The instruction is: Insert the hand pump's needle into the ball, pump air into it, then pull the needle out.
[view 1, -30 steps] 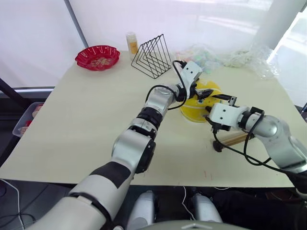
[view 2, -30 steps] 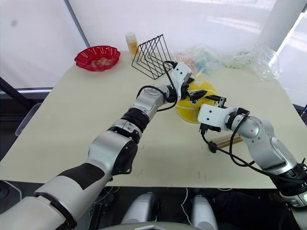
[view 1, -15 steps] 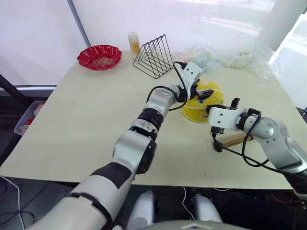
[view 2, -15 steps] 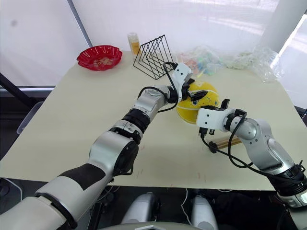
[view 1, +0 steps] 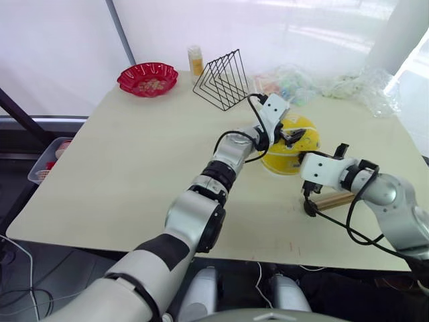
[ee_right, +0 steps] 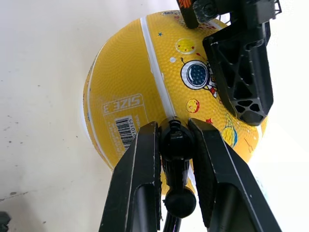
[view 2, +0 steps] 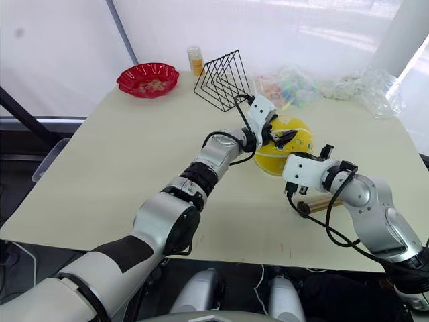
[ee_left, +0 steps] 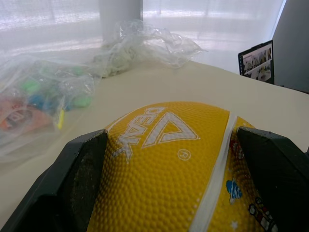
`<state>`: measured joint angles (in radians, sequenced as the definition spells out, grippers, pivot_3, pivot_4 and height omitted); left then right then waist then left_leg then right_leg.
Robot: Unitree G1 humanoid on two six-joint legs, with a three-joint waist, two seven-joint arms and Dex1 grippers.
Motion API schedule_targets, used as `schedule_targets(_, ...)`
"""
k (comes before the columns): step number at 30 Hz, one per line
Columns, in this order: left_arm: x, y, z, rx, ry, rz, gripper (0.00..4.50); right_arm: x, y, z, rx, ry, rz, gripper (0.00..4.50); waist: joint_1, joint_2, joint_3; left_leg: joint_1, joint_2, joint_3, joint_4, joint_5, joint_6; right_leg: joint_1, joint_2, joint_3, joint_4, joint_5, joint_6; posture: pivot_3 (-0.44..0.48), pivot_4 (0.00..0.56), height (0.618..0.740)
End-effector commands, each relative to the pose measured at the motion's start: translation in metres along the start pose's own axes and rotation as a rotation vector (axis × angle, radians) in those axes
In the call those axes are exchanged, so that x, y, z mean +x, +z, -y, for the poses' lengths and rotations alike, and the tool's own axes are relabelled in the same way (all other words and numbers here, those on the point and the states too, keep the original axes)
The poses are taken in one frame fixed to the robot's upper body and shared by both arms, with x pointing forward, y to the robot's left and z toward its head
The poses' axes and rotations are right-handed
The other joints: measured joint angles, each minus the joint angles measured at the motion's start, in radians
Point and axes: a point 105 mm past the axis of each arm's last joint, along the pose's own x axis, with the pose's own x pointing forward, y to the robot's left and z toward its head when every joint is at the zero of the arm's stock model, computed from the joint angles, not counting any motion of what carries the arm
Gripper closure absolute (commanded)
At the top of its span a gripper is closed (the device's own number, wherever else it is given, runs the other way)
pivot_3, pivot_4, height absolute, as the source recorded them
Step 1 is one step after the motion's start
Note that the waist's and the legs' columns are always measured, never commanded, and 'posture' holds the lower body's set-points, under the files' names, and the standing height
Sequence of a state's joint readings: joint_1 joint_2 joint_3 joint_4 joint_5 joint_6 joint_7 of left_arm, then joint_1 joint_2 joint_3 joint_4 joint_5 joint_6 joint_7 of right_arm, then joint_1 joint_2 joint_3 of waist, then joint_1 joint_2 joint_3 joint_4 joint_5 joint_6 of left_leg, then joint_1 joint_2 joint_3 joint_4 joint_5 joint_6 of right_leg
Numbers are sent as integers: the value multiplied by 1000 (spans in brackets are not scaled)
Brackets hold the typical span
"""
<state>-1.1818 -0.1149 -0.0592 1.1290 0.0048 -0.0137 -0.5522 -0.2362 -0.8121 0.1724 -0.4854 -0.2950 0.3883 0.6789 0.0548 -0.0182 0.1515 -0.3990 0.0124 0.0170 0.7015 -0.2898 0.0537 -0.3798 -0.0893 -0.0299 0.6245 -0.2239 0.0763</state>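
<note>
On the smooth table, left hand straddles pebbled ball; right hand pinches needle fitting.

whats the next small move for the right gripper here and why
Probably ease the right gripper away from the ball to pull the needle out of it. Its fingers are shut on the needle's black fitting, just short of the yellow skin, while the left gripper straddles the ball. The hand pump lies on the table. I cannot make out the valve hole, so go slowly.
</note>
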Motion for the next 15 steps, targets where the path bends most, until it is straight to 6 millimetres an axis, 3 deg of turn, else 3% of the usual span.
schedule_targets(1, -21, -92, -2, -66, 66, -297, 0, -23, 14, 15, -53, -49, 35, 4137, -2, 0, -2, 0, 0, 0, 0, 0, 0, 0, 0, 0, 0, 0, 0, 0, 150, 737)
schedule_targets(9, -20, -93, 2, -64, 53, -288, 0, -31, 8, 15, -26, -52, 12, 4137, -25, -4, -9, 8, 2, -1, 0, 2, -1, 3, 0, 1, 1, -2, -3, 0, 150, 737)
schedule_targets(13, -18, -86, 5, -55, 24, -260, 0, -28, 4, 13, 15, -59, 13, 4137, -27, -3, -11, 8, 4, -1, 0, 3, -1, 3, 1, 1, 1, -1, -5, 0, 150, 737)
schedule_targets(15, -14, -70, 4, -39, -3, -187, 0, -23, -7, 8, 85, -78, 5, 4137, -26, -4, -12, 7, 4, 0, 0, 3, -1, 2, 1, 1, 1, 0, -5, 0, 150, 737)
